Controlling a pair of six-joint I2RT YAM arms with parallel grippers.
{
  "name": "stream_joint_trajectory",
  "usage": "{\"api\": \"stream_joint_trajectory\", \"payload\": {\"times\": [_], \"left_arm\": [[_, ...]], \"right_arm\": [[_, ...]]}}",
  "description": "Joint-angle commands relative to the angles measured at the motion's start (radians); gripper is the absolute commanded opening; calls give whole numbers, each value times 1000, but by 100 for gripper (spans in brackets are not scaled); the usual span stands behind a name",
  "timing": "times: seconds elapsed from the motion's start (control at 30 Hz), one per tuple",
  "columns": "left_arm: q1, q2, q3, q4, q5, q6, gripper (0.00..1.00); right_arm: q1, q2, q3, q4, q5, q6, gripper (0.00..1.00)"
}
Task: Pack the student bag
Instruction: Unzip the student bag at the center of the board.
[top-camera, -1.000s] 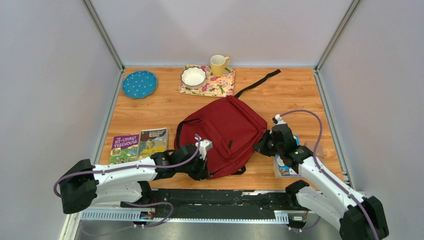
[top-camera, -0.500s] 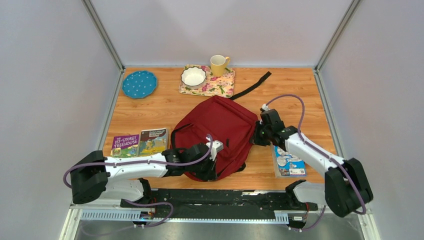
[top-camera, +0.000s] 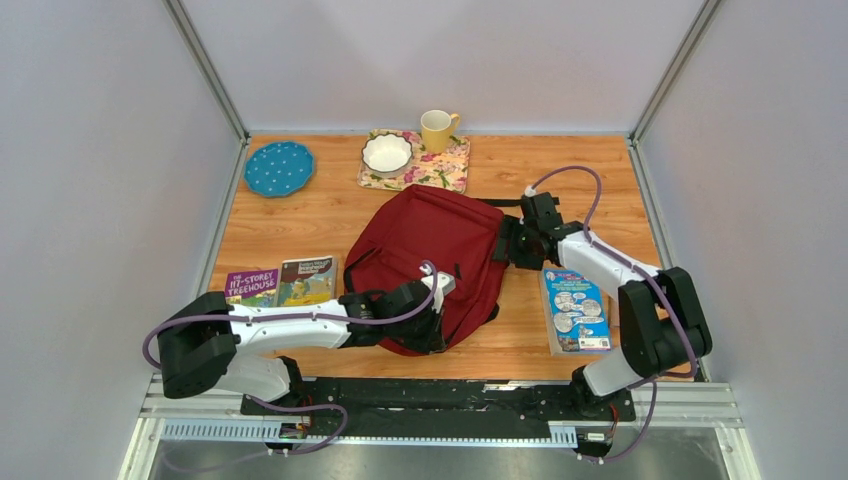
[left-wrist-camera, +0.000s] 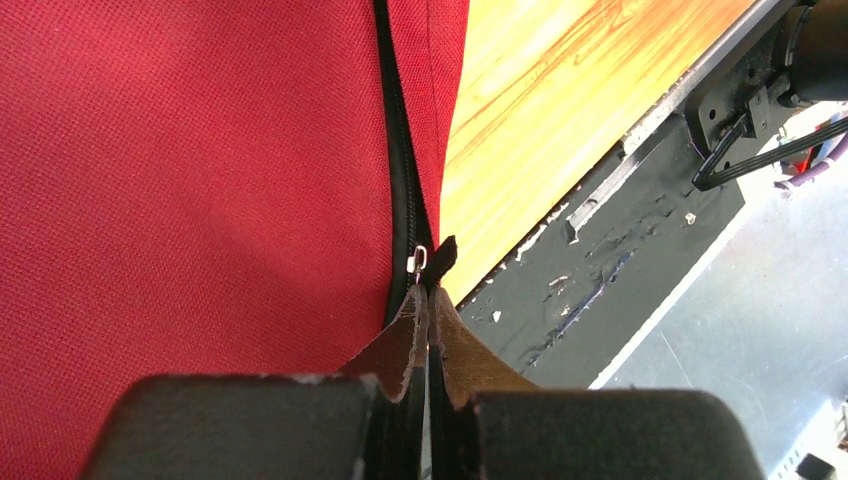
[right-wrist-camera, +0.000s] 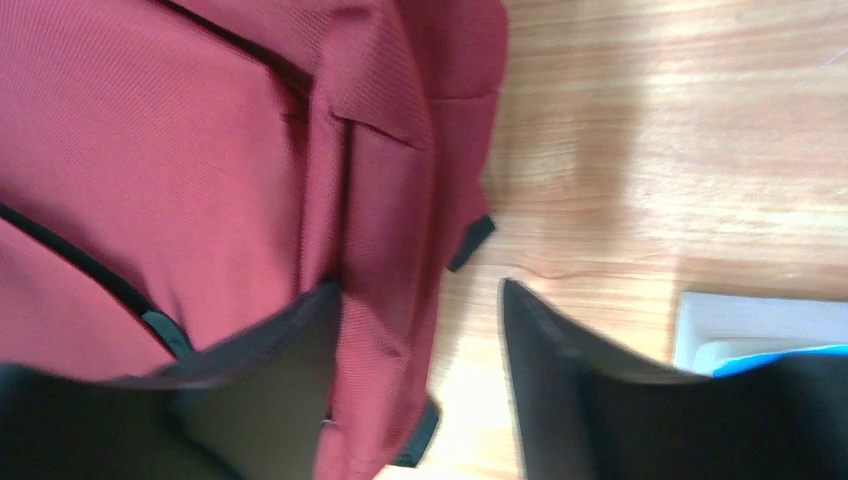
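At the left side of the light wooden table (top-camera: 300, 220), two colourful paperback books (top-camera: 280, 283) lie side by side. Just right of them, the left gripper (left-wrist-camera: 428, 295) is pinched tight on the black zipper pull tab (left-wrist-camera: 446, 254) at the near edge of the large dark red fabric student bag (top-camera: 430, 240), which lies flat mid-table. At the bag's right edge, the right gripper (right-wrist-camera: 420, 285) has its jaws parted and clasps nothing. A blue-covered booklet (top-camera: 573, 310) lies further right.

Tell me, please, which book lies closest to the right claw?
The blue-covered book, alone near the right claw; the Treehouse book and its neighbour lie together far left.
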Motion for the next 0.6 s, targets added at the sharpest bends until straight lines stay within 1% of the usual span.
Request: {"api": "stream_joint_trajectory", "payload": {"times": [0.0,0.03,0.1,0.13,0.2,0.23,0.3,0.33,0.37,0.4,0.47,0.5,0.57], "left_arm": [[-6,-14,9,20,-34,-25,0],[-6,-20,6,28,-40,-25,0],[-5,-23,3,45,-50,-30,0],[-6,-22,4,45,-56,-27,0],[-6,-18,4,47,-57,-24,0],[-6,-21,3,45,-62,-25,0],[-6,-29,-2,50,-70,-25,0],[-6,-32,-5,53,-74,-27,0],[-6,-37,-8,57,-74,-25,0],[-5,-44,-10,59,-76,-22,0],[-6,-52,-10,56,-74,-20,0],[-6,-60,-13,54,-74,-20,0],[-6,-71,-17,59,-106,-20,0]], "right_arm": [[-9,-127,-15,0,-46,22,85],[-12,-162,-46,-15,-15,36,89],[-17,-245,-74,-67,9,53,89],[-15,-332,-90,-84,22,64,89],[-15,-414,-147,-121,5,94,90],[-15,-499,-170,-130,-47,114,90],[-15,-581,-285,-77,-153,211,90],[-3,-616,-326,-13,-260,251,91],[8,-676,-374,15,-285,339,91],[26,-698,-440,30,-293,372,91],[80,-759,-500,63,-285,435,91],[97,-776,-558,79,-281,484,91],[133,-801,-603,124,-259,524,91]]}}
